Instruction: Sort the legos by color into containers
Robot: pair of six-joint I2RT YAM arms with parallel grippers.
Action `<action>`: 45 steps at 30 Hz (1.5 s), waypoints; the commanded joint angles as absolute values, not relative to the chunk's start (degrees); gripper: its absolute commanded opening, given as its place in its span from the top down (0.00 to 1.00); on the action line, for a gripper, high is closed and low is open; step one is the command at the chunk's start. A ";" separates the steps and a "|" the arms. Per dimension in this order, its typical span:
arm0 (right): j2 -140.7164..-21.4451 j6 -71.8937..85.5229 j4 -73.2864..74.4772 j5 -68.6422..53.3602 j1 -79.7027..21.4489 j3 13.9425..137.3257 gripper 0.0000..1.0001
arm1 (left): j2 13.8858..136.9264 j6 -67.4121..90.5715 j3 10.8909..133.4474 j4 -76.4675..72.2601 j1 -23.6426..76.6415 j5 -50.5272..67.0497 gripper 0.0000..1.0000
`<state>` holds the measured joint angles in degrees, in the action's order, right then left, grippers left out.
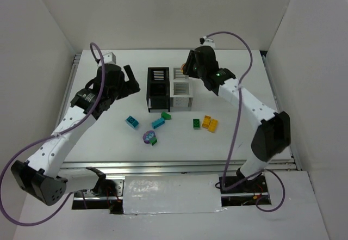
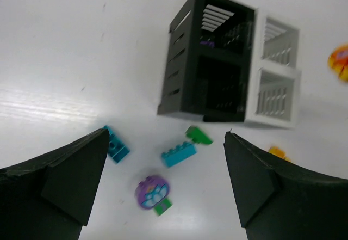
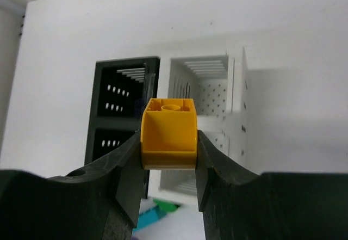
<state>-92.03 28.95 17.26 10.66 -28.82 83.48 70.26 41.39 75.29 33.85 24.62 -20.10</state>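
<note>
Above table (image 3: 304, 44), lego (image 3: 169, 134) within right gripper (image 3: 169, 145)

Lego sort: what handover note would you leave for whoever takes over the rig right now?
Left gripper: open, empty, beside the black boxes.
Right gripper: shut on a yellow brick, above the white boxes.
Done: a purple bit seems to lie in the far black box.
Loose on the table: two teal bricks, three green bricks, one purple piece, two yellow bricks.
Left: drop the held brick, then sort those eight.
</note>
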 commanded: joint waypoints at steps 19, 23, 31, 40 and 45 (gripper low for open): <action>-115.66 21.71 26.72 16.61 -28.39 107.67 0.58 | 49.04 28.13 55.55 37.09 25.14 -19.95 0.00; -116.10 21.53 27.07 16.96 -28.39 108.89 0.45 | 48.96 27.95 55.63 37.18 25.14 -19.86 0.00; -112.78 22.50 28.21 17.31 -28.39 108.46 0.16 | 47.81 28.21 55.46 37.44 25.14 -21.27 0.00; -84.07 38.30 33.22 24.96 -27.51 75.89 0.13 | 47.81 31.90 56.60 40.87 24.70 -29.17 0.00; -72.44 46.40 33.57 25.04 -27.33 56.88 0.13 | 47.81 32.43 56.51 41.31 24.35 -29.80 0.01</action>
